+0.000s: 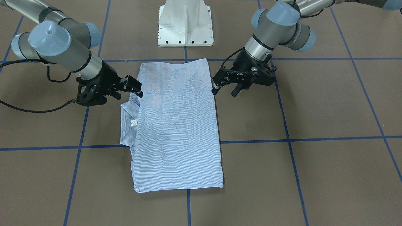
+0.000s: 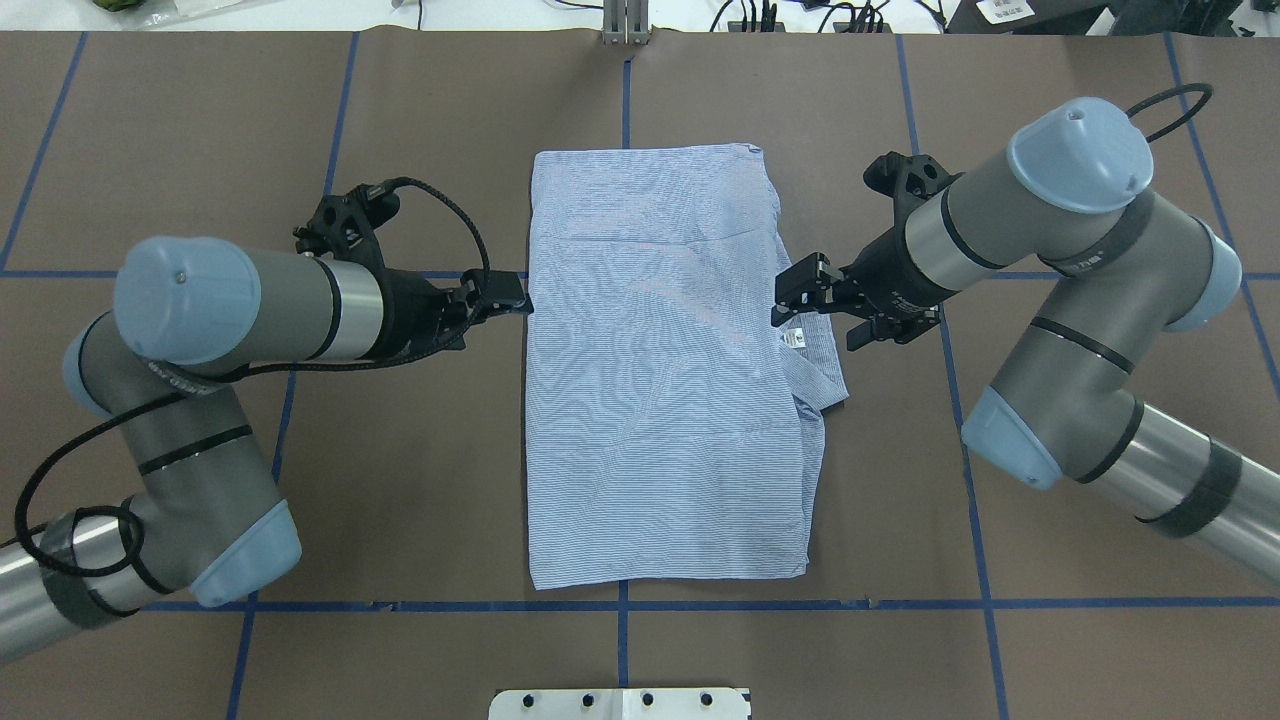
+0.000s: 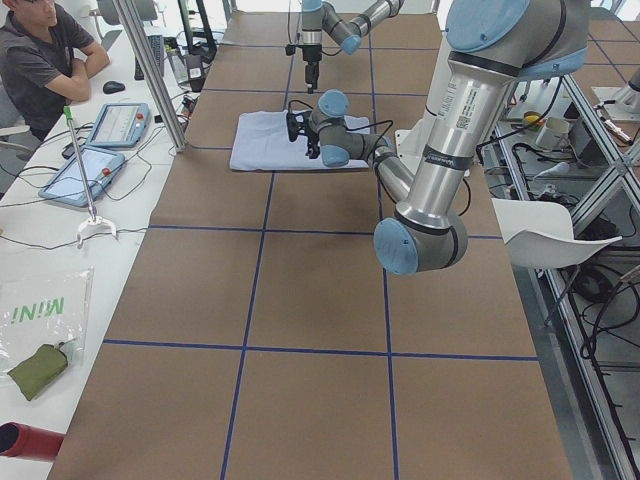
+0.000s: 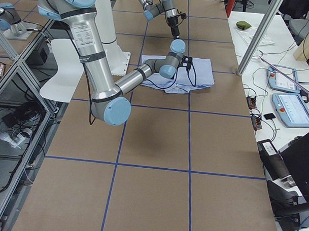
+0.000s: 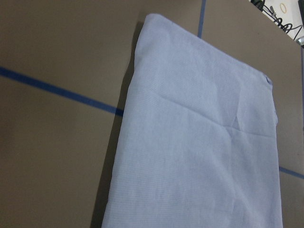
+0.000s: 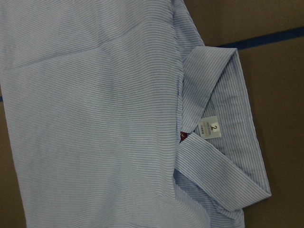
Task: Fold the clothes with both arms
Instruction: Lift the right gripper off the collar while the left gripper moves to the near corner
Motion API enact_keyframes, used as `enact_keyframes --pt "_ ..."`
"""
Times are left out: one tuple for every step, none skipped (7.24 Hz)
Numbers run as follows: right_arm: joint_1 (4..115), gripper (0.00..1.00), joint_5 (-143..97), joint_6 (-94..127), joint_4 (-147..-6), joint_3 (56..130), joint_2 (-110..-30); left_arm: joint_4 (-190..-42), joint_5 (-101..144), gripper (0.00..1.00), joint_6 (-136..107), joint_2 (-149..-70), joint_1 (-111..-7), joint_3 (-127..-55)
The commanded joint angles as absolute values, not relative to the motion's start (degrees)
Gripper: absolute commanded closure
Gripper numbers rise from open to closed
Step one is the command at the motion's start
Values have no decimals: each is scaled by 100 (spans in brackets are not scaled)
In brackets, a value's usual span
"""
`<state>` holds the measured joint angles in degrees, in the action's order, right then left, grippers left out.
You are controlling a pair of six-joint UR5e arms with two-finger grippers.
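The light blue striped shirt lies folded into a long rectangle on the brown table, also in the overhead view. Its collar with the white label and a reddish button sticks out on my right side. My right gripper is open and empty at the shirt's edge by the collar, as the overhead view shows. My left gripper is open and empty just off the opposite long edge, also in the overhead view. No fingers show in either wrist view.
The white pedestal base stands just behind the shirt. Blue tape lines cross the brown table. An operator sits at a side bench with tablets beyond the table's far edge.
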<state>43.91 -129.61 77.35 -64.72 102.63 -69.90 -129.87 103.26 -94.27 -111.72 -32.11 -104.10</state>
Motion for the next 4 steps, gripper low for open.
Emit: enact_keyframes --pt "4395 0 -12973 7752 -6688 10713 -7425 -12990 10257 0 -10139 -10986 -2587 -10556" --pt "4395 0 -12973 7752 -6688 10749 -7470 -12999 10248 0 -10464 -10978 -2366 -10564" --pt "4386 0 -12973 7752 -6688 10749 -7471 -12999 10239 0 -10720 -10986 -2129 -10556" --pt "4386 0 -12973 7752 -6688 10749 -7471 -12990 10083 1 -10931 -11004 -1892 -10547"
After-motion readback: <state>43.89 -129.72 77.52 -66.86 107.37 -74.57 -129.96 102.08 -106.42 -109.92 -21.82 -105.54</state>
